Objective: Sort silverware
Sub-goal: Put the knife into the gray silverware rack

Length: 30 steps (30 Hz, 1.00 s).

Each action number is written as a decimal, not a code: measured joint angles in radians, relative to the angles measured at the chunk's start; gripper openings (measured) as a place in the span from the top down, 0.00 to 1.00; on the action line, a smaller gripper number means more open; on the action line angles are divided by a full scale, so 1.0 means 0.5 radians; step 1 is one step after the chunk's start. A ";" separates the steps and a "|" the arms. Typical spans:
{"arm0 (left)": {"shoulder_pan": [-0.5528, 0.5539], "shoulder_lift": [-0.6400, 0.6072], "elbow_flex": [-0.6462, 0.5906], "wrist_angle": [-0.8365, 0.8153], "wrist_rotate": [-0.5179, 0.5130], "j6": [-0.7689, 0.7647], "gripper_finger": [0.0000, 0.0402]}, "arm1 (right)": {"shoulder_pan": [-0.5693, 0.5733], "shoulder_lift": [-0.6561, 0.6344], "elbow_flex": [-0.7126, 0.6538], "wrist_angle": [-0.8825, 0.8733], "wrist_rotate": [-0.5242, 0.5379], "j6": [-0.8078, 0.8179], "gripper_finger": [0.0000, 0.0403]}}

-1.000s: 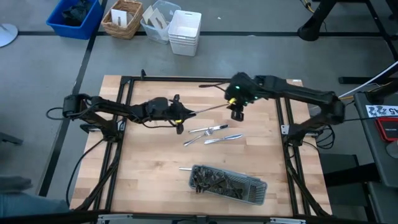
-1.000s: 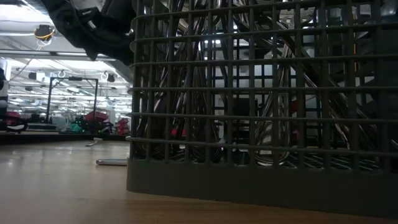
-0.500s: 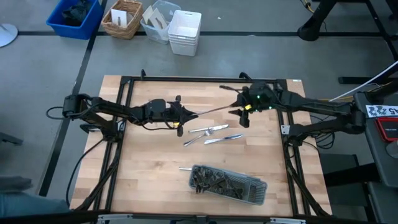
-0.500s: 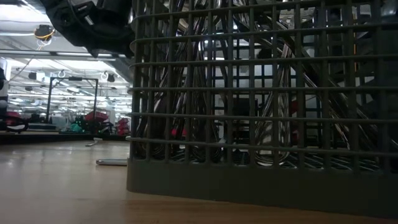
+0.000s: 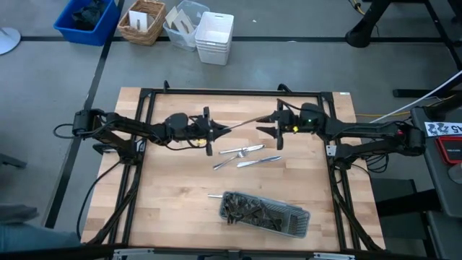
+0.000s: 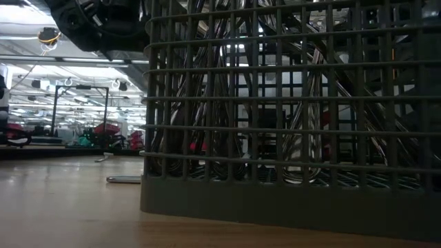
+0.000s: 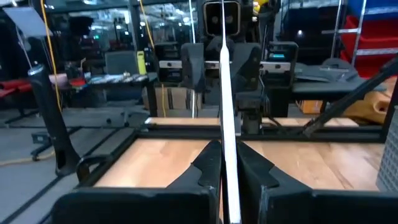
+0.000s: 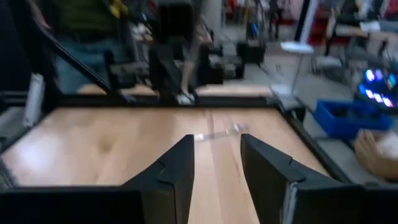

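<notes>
Two dark robot arms reach toward each other above the table [image 5: 173, 209]. Left gripper [image 5: 214, 131] is clamped closed; right gripper [image 5: 272, 124] partly open.

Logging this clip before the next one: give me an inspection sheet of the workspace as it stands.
Surface: wooden table, black frame.
Job's things: one long utensil held in the air; three loose pieces mid-table; one beside the mesh tray, which holds many more.
Clutter: nothing seen.
Grippers: left gripper shut on the utensil's end; right gripper open, facing it.
Cables: bundles along both arms.
Surroundings: bins and baskets on the floor.
</notes>
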 joint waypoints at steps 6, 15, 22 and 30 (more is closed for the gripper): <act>0.000 0.000 0.000 0.046 -0.001 0.002 0.97 | -0.001 0.000 -0.001 0.285 -0.063 -0.019 0.67; -0.014 0.000 0.000 0.051 0.001 0.020 0.97 | -0.001 0.002 -0.001 0.486 -0.078 -0.020 0.67; -0.014 0.000 0.000 0.047 0.000 0.015 0.97 | -0.001 0.002 -0.001 0.596 -0.135 -0.020 0.67; -0.014 0.000 0.000 0.048 0.001 0.014 0.97 | -0.001 0.003 0.000 0.679 -0.142 -0.020 0.67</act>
